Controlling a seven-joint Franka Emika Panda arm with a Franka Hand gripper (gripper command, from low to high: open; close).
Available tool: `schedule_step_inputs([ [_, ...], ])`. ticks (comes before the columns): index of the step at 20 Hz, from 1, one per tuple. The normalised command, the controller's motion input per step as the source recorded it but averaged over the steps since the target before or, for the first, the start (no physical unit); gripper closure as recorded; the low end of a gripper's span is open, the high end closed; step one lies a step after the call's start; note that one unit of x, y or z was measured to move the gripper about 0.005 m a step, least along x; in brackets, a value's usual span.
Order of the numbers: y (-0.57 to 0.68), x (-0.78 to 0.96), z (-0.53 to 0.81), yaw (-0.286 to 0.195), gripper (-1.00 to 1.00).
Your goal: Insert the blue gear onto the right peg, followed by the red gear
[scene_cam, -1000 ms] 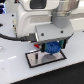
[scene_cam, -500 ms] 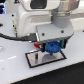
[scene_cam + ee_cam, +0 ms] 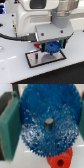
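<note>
My gripper (image 3: 51,50) is shut on the blue gear (image 3: 51,47), holding it flat just above the grey base plate (image 3: 34,61) with its black border. In the wrist view the blue gear (image 3: 45,114) fills most of the picture, with a teal finger (image 3: 9,126) against its rim on either side. A pale grey oval shows in its centre hole (image 3: 48,124); I cannot tell whether this is the right peg. The red gear (image 3: 60,161) lies close beside the blue one, partly cut off by the picture's edge. In the exterior view it shows as a small red patch (image 3: 38,46).
The plate lies on a white table (image 3: 15,70). The arm's white body (image 3: 35,15) and a black cable (image 3: 15,37) stand behind and to the exterior view's left of the gripper.
</note>
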Motion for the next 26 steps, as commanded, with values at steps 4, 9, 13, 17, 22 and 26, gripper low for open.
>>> schedule_step_inputs([
  [4, 0.0, 0.31, 0.31, 0.0, 1.0],
  [9, -0.15, 0.14, 0.03, 0.0, 1.0],
  [13, -0.13, 0.18, -0.01, 0.0, 1.0],
  [17, -0.05, 0.24, -0.01, 0.0, 1.0],
  [22, 0.01, 0.15, -0.01, 0.0, 1.0],
  [26, 0.0, 0.02, -0.14, 0.0, 1.0],
])
